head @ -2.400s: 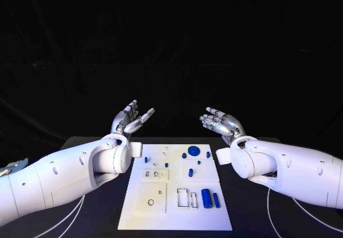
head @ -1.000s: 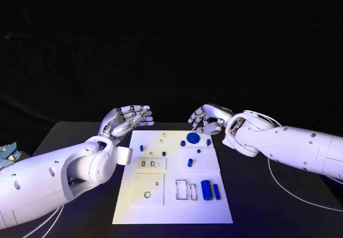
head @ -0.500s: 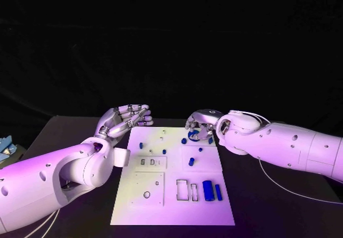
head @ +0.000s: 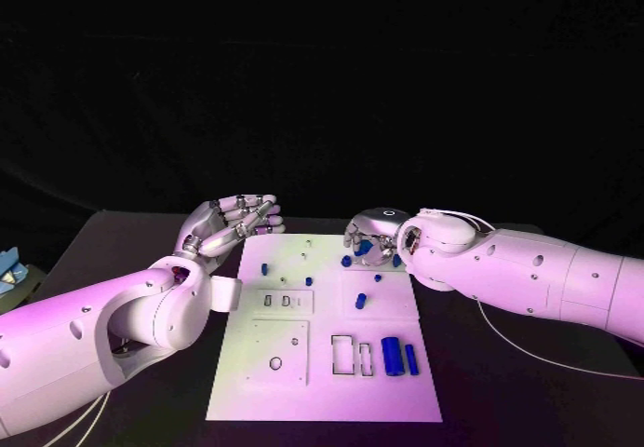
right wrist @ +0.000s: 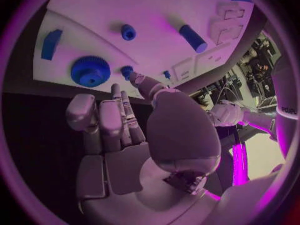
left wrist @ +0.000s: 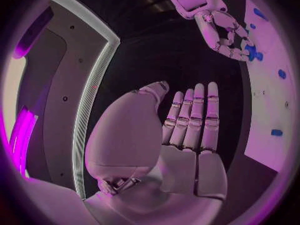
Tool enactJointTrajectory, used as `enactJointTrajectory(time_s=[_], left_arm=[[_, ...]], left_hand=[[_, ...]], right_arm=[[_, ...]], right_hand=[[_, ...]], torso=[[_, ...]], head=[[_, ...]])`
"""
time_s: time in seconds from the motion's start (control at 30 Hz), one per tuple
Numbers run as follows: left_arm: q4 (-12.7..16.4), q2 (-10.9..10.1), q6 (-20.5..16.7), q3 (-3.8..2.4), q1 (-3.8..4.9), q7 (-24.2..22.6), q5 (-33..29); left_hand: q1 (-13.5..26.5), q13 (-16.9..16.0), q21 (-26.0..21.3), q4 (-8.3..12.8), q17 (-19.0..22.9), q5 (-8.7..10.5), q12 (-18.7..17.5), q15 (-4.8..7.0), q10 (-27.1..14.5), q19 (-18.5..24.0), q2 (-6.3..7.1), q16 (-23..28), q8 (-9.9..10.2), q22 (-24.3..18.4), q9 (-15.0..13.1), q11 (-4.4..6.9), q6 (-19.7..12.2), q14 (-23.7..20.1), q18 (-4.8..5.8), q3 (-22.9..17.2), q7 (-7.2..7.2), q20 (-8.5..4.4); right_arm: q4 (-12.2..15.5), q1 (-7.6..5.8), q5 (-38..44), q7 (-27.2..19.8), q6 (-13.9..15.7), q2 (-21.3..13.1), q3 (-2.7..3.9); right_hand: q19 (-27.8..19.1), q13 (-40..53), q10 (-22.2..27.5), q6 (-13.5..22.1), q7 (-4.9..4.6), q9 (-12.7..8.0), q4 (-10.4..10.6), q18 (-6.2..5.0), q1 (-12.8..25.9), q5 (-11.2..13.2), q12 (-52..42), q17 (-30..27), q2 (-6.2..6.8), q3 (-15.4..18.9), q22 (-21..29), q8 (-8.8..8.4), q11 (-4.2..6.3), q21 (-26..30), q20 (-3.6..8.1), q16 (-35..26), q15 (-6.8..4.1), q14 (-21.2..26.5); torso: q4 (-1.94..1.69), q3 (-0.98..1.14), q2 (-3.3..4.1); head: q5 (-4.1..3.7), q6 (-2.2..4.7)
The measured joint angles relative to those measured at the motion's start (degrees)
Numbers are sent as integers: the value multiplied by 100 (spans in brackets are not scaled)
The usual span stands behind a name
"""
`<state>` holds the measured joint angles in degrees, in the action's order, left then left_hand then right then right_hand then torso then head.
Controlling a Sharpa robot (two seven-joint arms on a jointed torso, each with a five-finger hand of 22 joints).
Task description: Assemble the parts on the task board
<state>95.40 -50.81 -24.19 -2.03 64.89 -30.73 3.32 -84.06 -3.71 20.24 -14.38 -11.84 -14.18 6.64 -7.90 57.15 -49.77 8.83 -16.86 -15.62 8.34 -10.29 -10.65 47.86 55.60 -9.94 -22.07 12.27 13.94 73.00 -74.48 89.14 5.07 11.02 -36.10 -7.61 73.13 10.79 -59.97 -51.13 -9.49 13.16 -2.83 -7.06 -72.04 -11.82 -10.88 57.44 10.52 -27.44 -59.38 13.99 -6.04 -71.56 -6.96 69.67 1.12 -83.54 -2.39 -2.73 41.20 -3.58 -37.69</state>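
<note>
Black counter [head: 134,242] | blue gear [right wrist: 90,71] just beyond right hand [head: 372,235] fingertips, unheld, fingers apart | left hand [head: 231,223] farther, empty, released

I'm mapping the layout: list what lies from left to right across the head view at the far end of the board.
Left hand → far edge of the task board → blue gear under the right hand → right arm.
</note>
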Motion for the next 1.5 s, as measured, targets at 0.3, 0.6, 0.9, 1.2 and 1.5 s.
enactJointTrajectory(time_s=[0.3, 0.6, 0.9, 1.2, 1.5], left_arm=[[-27, 3, 12, -1, 1, 5, -25], [-34, 0, 13, -1, 2, 7, -36], [-37, 16, 13, -12, 2, 6, -64], [-59, 26, 16, -17, 2, 6, -82], [-71, 17, 21, -18, 2, 16, -91]], left_hand=[[0, 0, 24, 0, 0, 0, -20, 0, 0, 0, 0, 0, 0, 0, 0, 0, 0, 0, 3, 0, 0, 0], [0, 0, 23, 0, -4, 0, -28, 0, 0, 0, 0, 0, 0, -1, 1, 0, 0, 0, 9, 0, 0, 0], [0, 1, 23, 0, -4, 0, -28, 0, 0, -21, 0, 0, 0, -1, 1, 0, 0, 0, 13, -32, 0, -21], [0, 1, 23, 0, -4, 0, -28, 0, 0, -21, 0, 0, 0, -2, 1, 0, 0, 0, 13, -32, 0, -21], [3, 1, 49, 12, -15, 0, -52, 0, 0, -52, 3, 0, 0, 2, 5, 0, -1, 0, 15, -43, 1, -19]], right_arm=[[-13, 12, 36, 14, -41, 37, 0], [-52, 27, 32, 9, -39, 133, -2], [-141, 41, 24, 2, -33, 221, -7], [-178, 74, 20, 0, -30, 287, -8], [-176, 92, 33, 2, 158, 271, -7]], right_hand=[[107, 6, 0, -92, -15, 33, 32, 61, -1, 0, -60, 116, -2, -32, -221, 61, 0, -137, -1, 132, 0, 0], [189, 6, 0, -157, -5, 63, 59, 128, -51, 6, -96, 254, -55, -124, -434, 106, 0, -264, -3, 271, 0, 1], [230, 12, -21, -195, -8, 84, 103, 136, -63, 69, -147, 286, -104, -200, -530, 128, 21, -330, -2, 324, -21, -20], [326, 21, -129, -305, 42, 143, 112, 135, -134, 198, -254, 342, -217, -367, -745, 219, 61, -483, 33, 435, -23, -22], [489, 67, -280, -577, 149, 357, -17, 224, -257, 535, -509, 411, -383, -604, -1117, 488, 73, -713, 113, 537, -115, -49]], torso=[[-7, 3, 51], [-1, 7, 90], [-4, 5, 118], [-19, 9, 139], [-16, 14, 158]], head=[[7, 38], [25, 55], [25, 50], [62, 23], [71, 9]])
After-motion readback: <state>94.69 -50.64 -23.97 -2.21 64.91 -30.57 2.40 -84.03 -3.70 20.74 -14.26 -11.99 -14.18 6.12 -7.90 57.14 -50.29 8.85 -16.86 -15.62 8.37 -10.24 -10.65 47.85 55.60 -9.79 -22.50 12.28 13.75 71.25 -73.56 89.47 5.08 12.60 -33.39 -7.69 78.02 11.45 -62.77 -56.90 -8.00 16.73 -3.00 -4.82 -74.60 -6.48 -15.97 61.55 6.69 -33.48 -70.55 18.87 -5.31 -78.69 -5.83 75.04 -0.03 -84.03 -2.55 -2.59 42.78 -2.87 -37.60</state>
